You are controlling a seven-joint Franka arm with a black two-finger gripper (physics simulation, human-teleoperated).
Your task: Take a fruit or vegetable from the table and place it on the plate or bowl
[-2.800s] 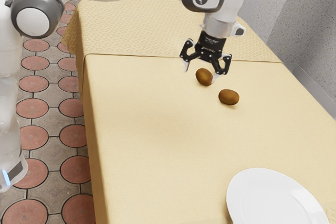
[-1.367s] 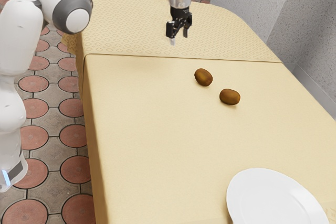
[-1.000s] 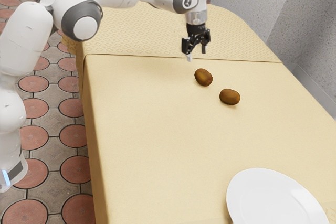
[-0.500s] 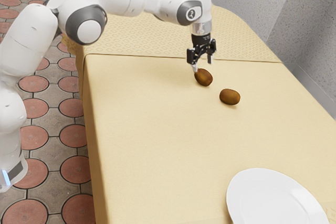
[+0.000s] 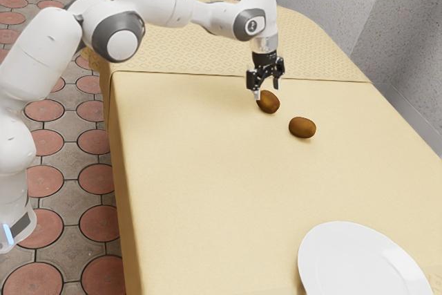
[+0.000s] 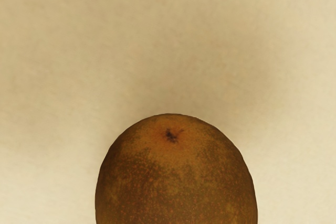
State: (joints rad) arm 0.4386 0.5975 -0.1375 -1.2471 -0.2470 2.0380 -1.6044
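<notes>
Two brown kiwis lie on the tan tablecloth. The nearer kiwi (image 5: 269,105) is directly under my gripper (image 5: 266,90), whose black fingers stand open and reach down on either side of the fruit's top. In the wrist view this kiwi (image 6: 176,174) looms large just beneath the hand, stem end showing. A second kiwi (image 5: 302,127) rests a short way toward the exterior view's right. The white plate (image 5: 362,262) sits at the table's front right corner, far from the hand.
The table (image 5: 200,191) has a patterned cloth section (image 5: 186,39) at the back. A grey wall (image 5: 387,18) rises along the exterior view's right. Tiled floor (image 5: 62,170) lies off the table's left edge.
Over the last second my hand has travelled from the back of the table toward the right and down, ending low over the first kiwi. Both kiwis and the plate stayed put.
</notes>
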